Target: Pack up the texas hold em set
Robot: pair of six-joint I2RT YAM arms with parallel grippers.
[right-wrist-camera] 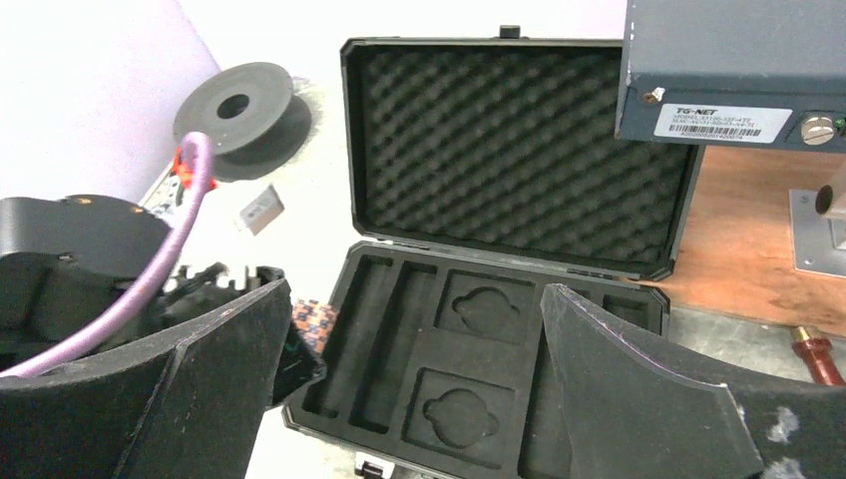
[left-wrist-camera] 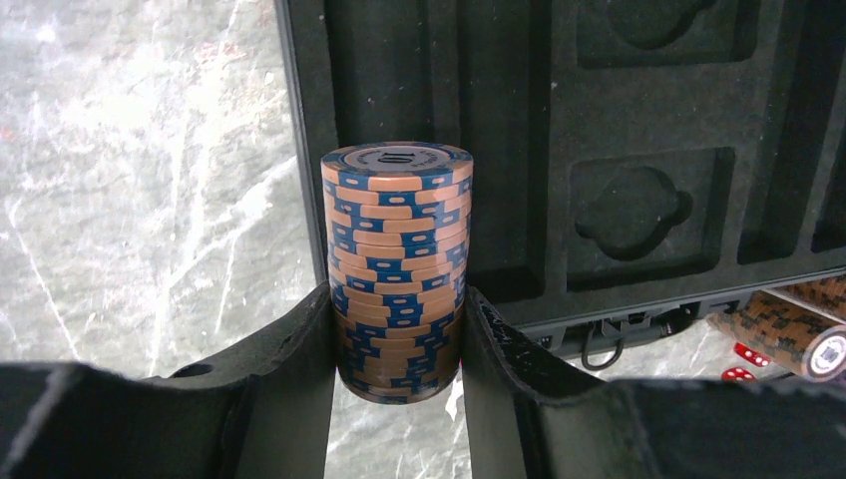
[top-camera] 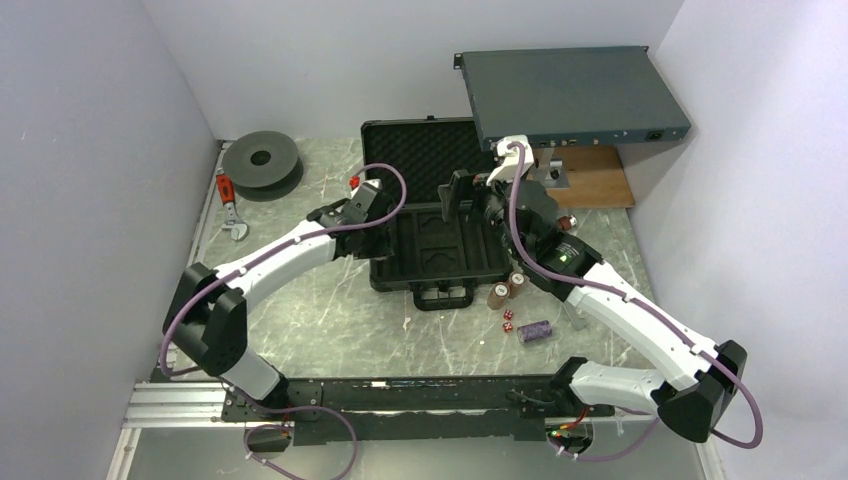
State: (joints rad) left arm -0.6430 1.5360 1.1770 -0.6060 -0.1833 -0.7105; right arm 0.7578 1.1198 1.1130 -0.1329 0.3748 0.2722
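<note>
Black hard plastic briefcase (top-camera: 432, 262) lay open near the table's centre, handle toward the arms. Its egg-crate foam lid (top-camera: 415, 155) stood raised on the far side. The black slotted tray (right-wrist-camera: 449, 369) showed long channels and two round-ended recesses.

Left gripper (left-wrist-camera: 397, 304) was closed onto an upright stack of brown-and-blue poker chips (left-wrist-camera: 397, 249), fingers pressed to both its sides, at the briefcase's left edge. The stack was not touching the tray. Right gripper (right-wrist-camera: 417, 291) hung over the briefcase's right half, jaws spread wide, holding nothing.

Just right of the briefcase's near corner lay two more brown chip rolls (top-camera: 498, 295). Nearer the arms from these were a purple chip roll (top-camera: 535, 330) and small red dice (top-camera: 507, 320).

Surface: grey marbled tabletop (top-camera: 330, 320). Pale walls (top-camera: 100, 150) enclosed it on three sides. A flat grey metal rack box (top-camera: 570, 95) sat raised at the briefcase's far right corner. A dark round spool (top-camera: 262, 158) sat well left of the lid.
</note>
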